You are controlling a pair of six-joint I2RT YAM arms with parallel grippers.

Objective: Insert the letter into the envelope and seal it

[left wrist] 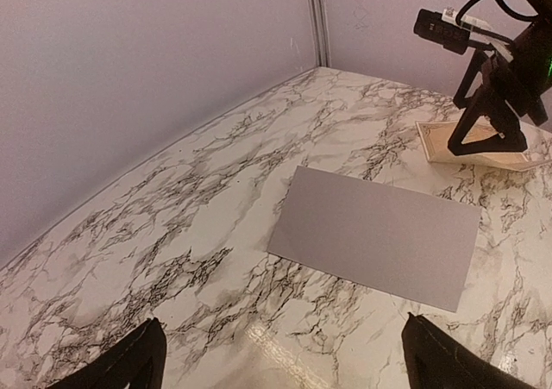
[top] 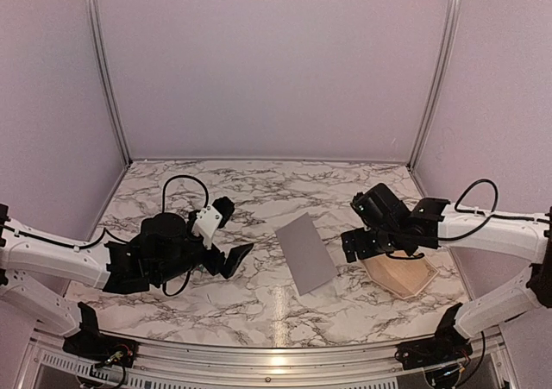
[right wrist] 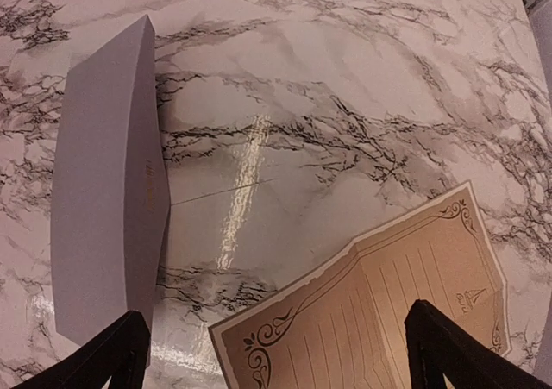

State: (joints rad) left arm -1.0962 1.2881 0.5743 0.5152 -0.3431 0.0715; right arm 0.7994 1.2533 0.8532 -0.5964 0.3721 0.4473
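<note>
Top external: envelope (top: 305,253) propped at a tilt mid marble table (top: 216,191), letter (top: 403,276) just right of it, not touching. Left gripper (top: 226,261) spread wide, empty. Right gripper (right wrist: 280,354) spread wide, empty, over letter.

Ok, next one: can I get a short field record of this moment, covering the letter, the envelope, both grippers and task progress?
envelope: grey, propped at a tilt on the marble table, mid-table
letter: cream, lined side up, right of the envelope, not touching it
left gripper: open, empty, left of the envelope
right gripper: open, low over the letter; contact unclear
progress: letter not yet in envelope
</note>
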